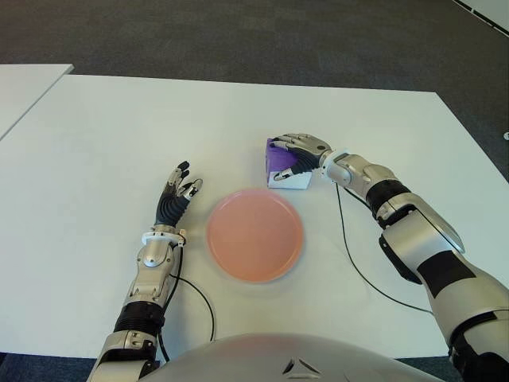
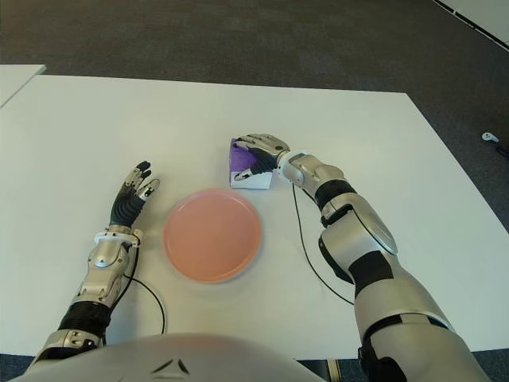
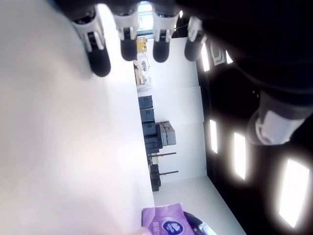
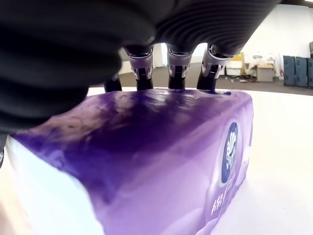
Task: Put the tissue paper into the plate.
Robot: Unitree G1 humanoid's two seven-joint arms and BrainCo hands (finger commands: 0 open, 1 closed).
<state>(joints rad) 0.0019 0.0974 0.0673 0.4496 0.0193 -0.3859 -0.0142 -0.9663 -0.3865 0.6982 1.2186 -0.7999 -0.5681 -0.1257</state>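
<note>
We have our right hand (image 1: 298,151) draped over the tissue paper (image 1: 282,165), fingers (image 4: 178,68) spread open over it, not yet closed in a grasp; the pack sits on the table (image 1: 119,127) just beyond the plate (image 1: 254,235). We should squeeze gently — the soft purple plastic wrap dents and could slip — then lift clear of the rim. The plate is round, shallow and pink. Our left hand (image 1: 176,195) shows left of the plate, fingers relaxed and empty.
</note>
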